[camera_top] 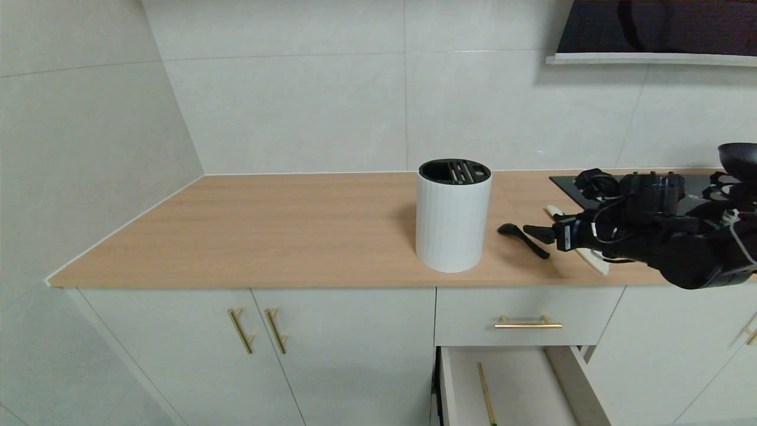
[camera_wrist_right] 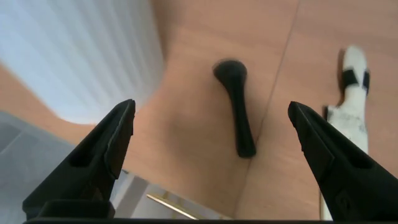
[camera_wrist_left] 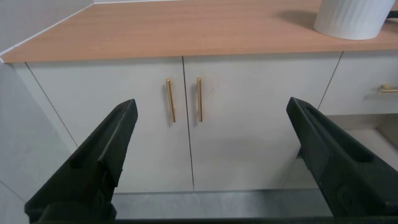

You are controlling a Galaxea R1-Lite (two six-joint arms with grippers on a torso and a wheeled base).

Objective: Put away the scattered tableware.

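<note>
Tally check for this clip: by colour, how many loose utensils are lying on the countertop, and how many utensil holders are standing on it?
black spoon: 1
white utensil: 1
white holder: 1
Total: 3

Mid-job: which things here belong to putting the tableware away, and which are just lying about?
Job: black spoon; white utensil beside it; white holder; open drawer; right end effector, open near the spoon.
Not the job: cooktop; cabinet doors; left end effector, open, facing those doors.
</note>
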